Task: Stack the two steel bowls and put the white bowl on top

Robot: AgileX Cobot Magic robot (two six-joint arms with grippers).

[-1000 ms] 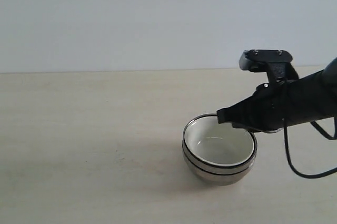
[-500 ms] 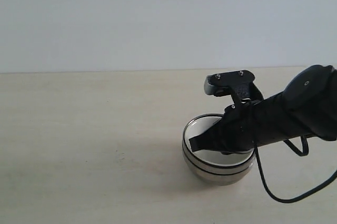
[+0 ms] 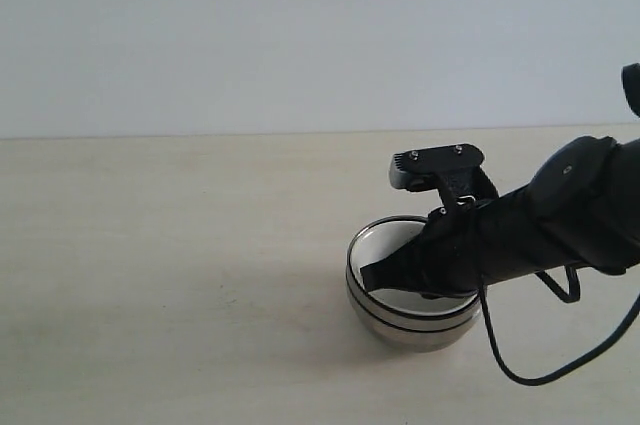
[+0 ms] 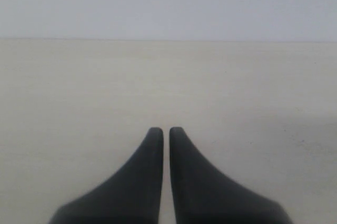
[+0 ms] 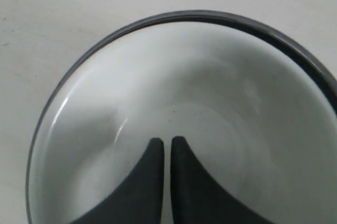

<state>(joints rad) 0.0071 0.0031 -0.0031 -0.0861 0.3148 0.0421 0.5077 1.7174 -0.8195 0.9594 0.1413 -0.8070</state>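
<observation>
White bowl (image 3: 385, 245) nested in steel bowls (image 3: 415, 333), right of table (image 3: 150, 245) centre; right tool (image 3: 368, 273) inside.

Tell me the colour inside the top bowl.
The white bowl is glossy off-white inside; right wrist view shows it best.

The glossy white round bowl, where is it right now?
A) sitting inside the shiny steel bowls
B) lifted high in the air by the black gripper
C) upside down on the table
A: the glossy white ceramic bowl sits upright, nested inside the stacked shiny steel bowls, whose metal sides show around and below it.
</observation>
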